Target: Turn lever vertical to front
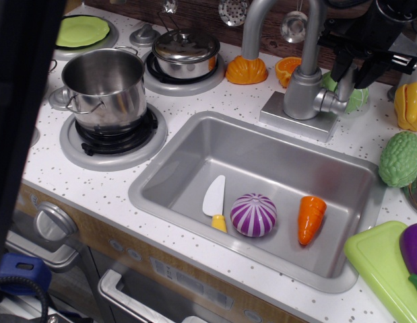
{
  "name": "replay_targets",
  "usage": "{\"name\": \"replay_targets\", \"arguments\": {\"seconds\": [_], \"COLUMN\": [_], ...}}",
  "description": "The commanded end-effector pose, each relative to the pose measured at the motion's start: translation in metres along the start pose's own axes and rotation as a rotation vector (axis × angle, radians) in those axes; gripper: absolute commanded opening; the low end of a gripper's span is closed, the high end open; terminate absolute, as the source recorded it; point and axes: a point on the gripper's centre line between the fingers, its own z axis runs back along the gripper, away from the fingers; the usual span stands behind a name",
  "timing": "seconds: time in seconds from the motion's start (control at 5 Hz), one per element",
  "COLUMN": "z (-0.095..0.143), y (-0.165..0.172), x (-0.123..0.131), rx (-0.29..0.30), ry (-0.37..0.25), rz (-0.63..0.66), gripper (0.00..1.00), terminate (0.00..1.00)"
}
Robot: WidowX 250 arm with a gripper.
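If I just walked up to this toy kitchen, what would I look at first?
Probably the big grey sink in the middle, with a purple striped onion, an orange carrot and a toy knife lying in it. Behind it stands the faucet, where the black gripper sits right at the little lever on its side. On the left stove, a shiny pot catches the light.
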Motion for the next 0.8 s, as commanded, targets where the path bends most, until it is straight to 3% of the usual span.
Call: {"name": "replay_targets", "arguments": {"seconds": [0.0, 0.2, 0.4, 0.6], "z": [0.014, 0.01, 0.01, 0.01], "y": [-0.005, -0.002, 0.003, 0.002], "x": [0.0, -0.002, -0.018, -0.026], "rx": [-0.07, -0.16, -0.142, -0.12], "ry": [0.133, 0.244, 0.345, 0.321], "rz": [-0.045, -0.014, -0.058, -0.06], "gripper": [0.0, 0.0, 0.0, 0.0], "terminate": [0.0, 0.0, 0.0, 1.0]}}
